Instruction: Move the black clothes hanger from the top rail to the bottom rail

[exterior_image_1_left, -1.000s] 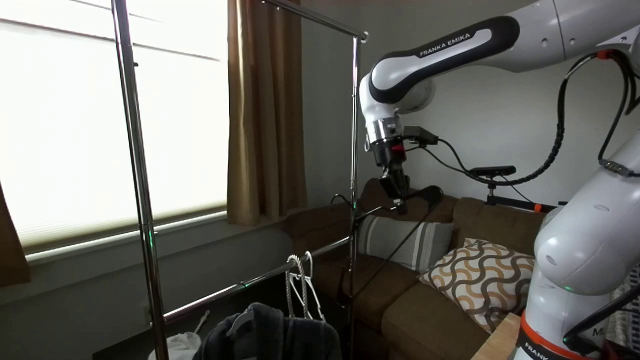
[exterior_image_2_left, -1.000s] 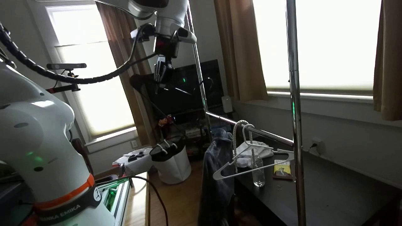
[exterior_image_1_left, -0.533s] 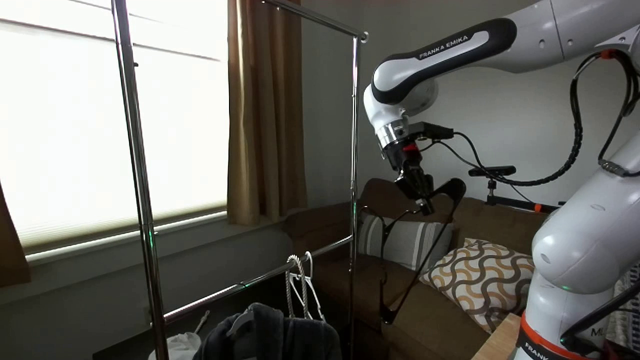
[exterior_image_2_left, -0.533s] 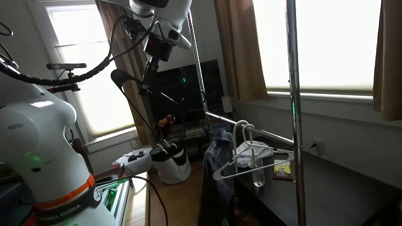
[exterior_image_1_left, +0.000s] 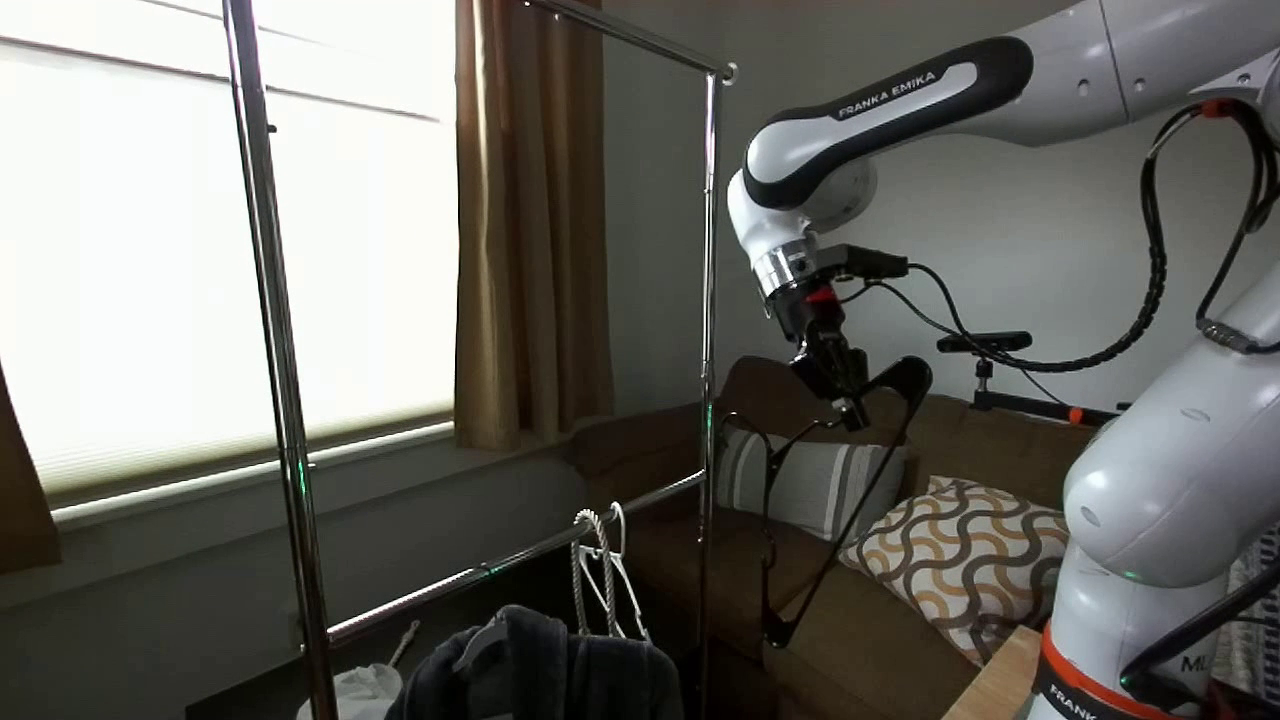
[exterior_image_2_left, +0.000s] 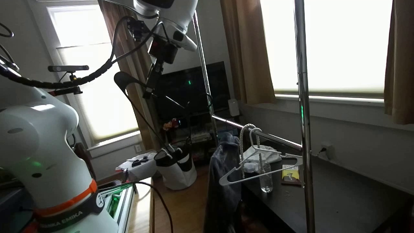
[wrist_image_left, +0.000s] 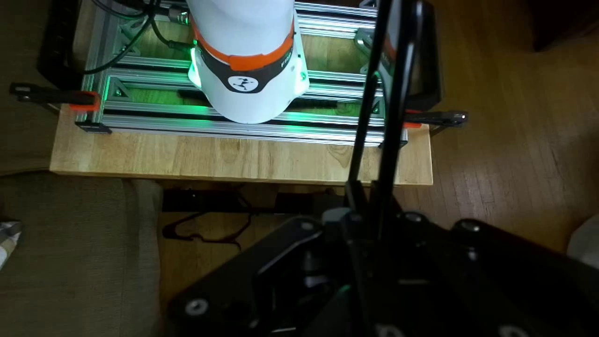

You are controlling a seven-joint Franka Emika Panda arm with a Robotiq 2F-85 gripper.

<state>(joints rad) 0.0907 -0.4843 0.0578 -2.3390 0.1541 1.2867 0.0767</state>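
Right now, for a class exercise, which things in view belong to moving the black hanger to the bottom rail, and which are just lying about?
Part of the job:
black hanger, held in the jaws
top rail
bottom rail, where it should go

Not part of it:
white hanger, hooked on the bottom rail
grey garment
bottle
book
striped cushion
patterned cushion

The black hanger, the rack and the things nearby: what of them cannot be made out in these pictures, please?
Top rail: in an exterior view, the top edge cuts off its near end.
Dark garment: the bottom edge cuts it off in both exterior views.
Yellow book: its print is too small to read in an exterior view.
Black hanger: in the wrist view, the dark, blurred gripper hides the spot it grips.
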